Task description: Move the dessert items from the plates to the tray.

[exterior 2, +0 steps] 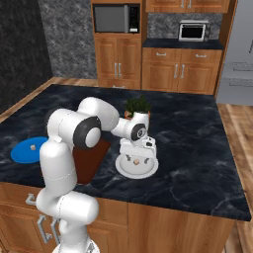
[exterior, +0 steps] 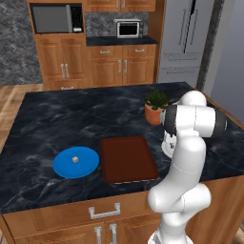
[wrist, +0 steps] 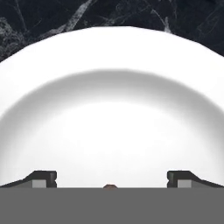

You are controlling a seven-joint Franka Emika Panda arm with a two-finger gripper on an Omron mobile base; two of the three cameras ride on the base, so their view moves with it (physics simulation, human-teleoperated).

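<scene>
The arm [exterior: 190, 143] hid most of the white plate [exterior: 167, 148], and covered part of the tray [exterior 2: 94, 155].

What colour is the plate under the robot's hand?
White; the plate shows best in the hand view, under the gripper.

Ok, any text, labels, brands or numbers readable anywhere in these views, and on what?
None can be read.
Microwave: its control strip is only a blur, no legible characters.
Toaster oven: no readable marking.
Fridge: bare doors, no label.
Blue plate, white plate, tray, plant pot: plain, no print.
</scene>
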